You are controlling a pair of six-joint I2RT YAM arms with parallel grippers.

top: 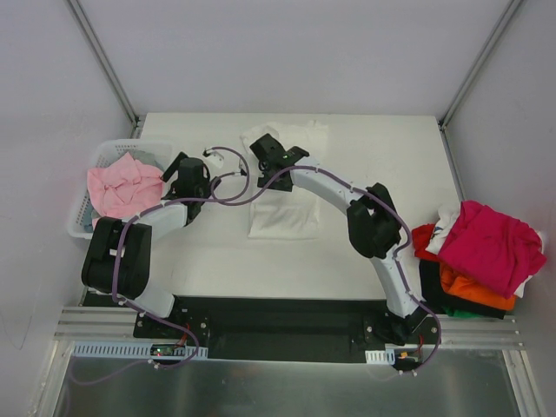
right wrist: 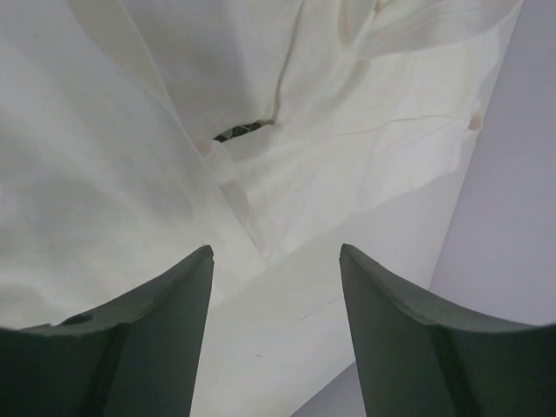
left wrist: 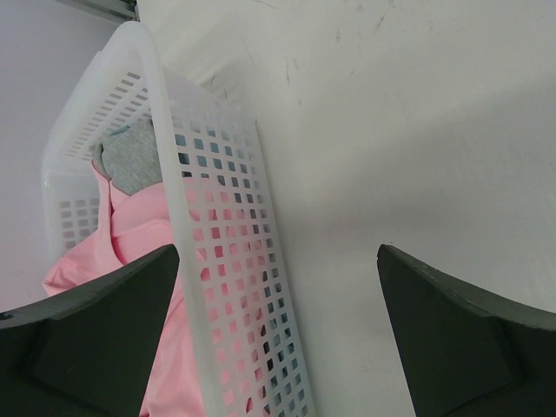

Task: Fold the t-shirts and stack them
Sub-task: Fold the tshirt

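**Right tool** (right wrist: 276,254): its fingers were found spread, with nothing pinched between them. It was held low over the far end of the white t-shirt (right wrist: 130,130), where the cloth was wrinkled near the far edge. Whether the fingers touched the cloth could not be told.

**White t-shirt** (top: 282,215): it was laid out partly folded on the counter (top: 391,165) at mid-width, and is taken as the reference for what follows.

**Left tool** (left wrist: 278,261): it was found spread to full width and empty, held to the left of the white t-shirt and apart from it.

**Basket** (top: 109,152): a white lattice basket was noted further left of the white t-shirt, with a pale pink t-shirt (top: 122,187) heaped inside and a grey cloth (left wrist: 130,156) behind it.

**Pile**: well to the right of the white t-shirt, a magenta t-shirt (top: 491,243) was seen on top of an orange t-shirt (top: 469,291) and a dark t-shirt (top: 439,282).
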